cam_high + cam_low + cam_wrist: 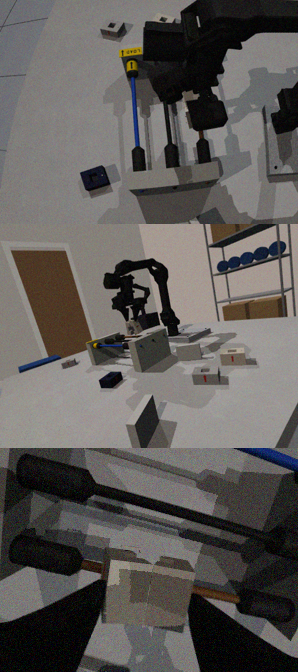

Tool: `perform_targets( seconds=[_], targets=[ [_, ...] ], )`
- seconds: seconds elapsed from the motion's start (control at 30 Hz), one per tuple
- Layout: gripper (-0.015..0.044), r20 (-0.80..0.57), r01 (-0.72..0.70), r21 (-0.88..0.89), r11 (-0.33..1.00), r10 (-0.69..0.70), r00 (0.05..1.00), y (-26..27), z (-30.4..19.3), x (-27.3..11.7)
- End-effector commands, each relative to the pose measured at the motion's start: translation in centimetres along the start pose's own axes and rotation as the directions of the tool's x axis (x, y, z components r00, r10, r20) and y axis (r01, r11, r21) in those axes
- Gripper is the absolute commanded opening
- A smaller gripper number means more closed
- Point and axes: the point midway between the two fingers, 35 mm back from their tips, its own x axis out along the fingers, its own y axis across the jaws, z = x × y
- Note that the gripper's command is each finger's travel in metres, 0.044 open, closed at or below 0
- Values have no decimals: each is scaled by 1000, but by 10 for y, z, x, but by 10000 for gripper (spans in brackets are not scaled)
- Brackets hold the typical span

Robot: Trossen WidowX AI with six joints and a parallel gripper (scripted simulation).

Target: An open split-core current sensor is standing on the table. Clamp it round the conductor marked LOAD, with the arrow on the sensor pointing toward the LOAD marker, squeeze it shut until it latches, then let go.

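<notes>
The pale split-core sensor (191, 95) (131, 327) (170, 593) is held up, with a seam between its two halves in the wrist view. A small red mark shows on it in the exterior view. My gripper (188, 103) (131, 320) (148, 593) is shut on it, one finger at each side. The sensor is over the brown conductor (201, 135) (215, 593), raised above it in the exterior view. The blue conductor (134, 111) (111, 346) (272, 455) runs to a yellow arrow sleeve (132, 65) (96, 345) by the yellow LOAD marker (135, 51). The sensor's arrow direction is unclear.
The black conductor (168, 122) (175, 508) lies between brown and blue. Two upright panels carry the conductors, the near one (174, 177) (149, 354) pale. A dark blue block (99, 183) (111, 380) and pale blocks (111, 32) (199, 379) stand around. Another plate (147, 421) stands in front.
</notes>
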Motion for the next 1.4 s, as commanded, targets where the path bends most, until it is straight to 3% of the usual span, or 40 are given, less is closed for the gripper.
perform_targets(
  seconds=[0.0,0.3,0.6,1.0,1.37],
  targets=[
    [0,23,-2,140,990,-1,1000,0,10,-1],
    [0,49,-18,432,902,-3,999,-2,28,1],
    [0,75,-48,683,729,-5,997,-3,46,4],
    [0,109,-98,913,397,-7,994,-4,70,8],
    [0,141,-141,990,33,-8,990,-4,91,12]
  ],
)
